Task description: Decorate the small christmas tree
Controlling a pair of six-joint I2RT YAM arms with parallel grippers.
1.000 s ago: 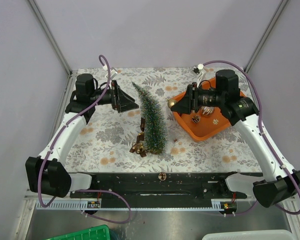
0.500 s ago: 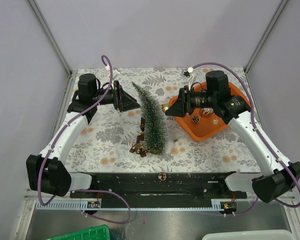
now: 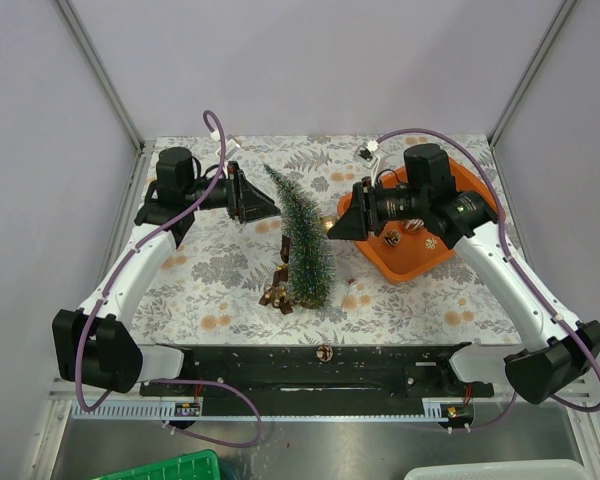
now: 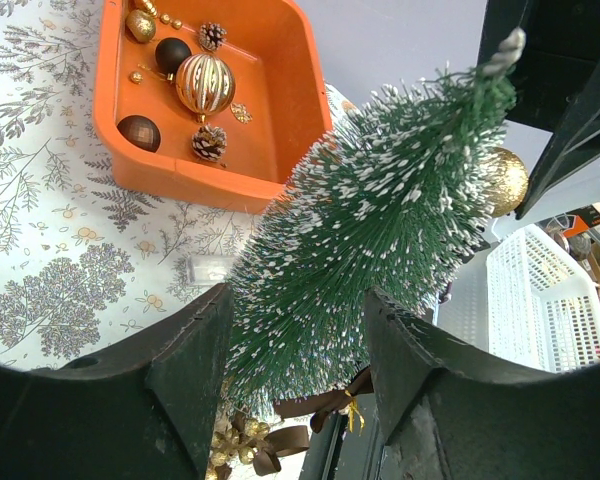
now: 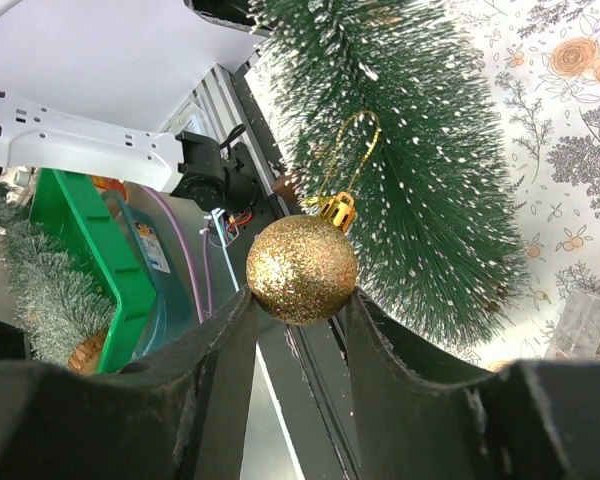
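top external: the small christmas tree [image 3: 305,245] stands upright mid-table on the floral cloth [image 3: 210,275], just left of the orange tray [image 3: 412,262]. Brown ribbon bows [image 3: 277,295] lie at its foot, near side.

Left gripper [image 3: 272,211] is on the tree's left flank, upper half. left wrist: the tree [image 4: 360,250] runs through the gap of the left gripper [image 4: 298,300], and its bristles touch both inner finger faces. Reads as part open around the foliage. Trunk contact not visible.

Right gripper [image 3: 335,225] comes in from the tray side, tips just beside the tree's right flank. right wrist: right gripper [image 5: 300,297] is pinched on a gold glitter ball [image 5: 302,268], 1 finger on each side. The ball's gold hanger loop [image 5: 345,150] lies up against the bristles [image 5: 420,150]. Can't tell if it's hooked on a branch.

Tray contents in left wrist view: 1 striped gold ball [image 4: 204,85], 2 dark brown balls [image 4: 139,132], 2 pine cones [image 4: 209,142], 1 small gold ball [image 4: 140,24]. A green bin [image 5: 90,260] sits off the table edge in the right wrist view.
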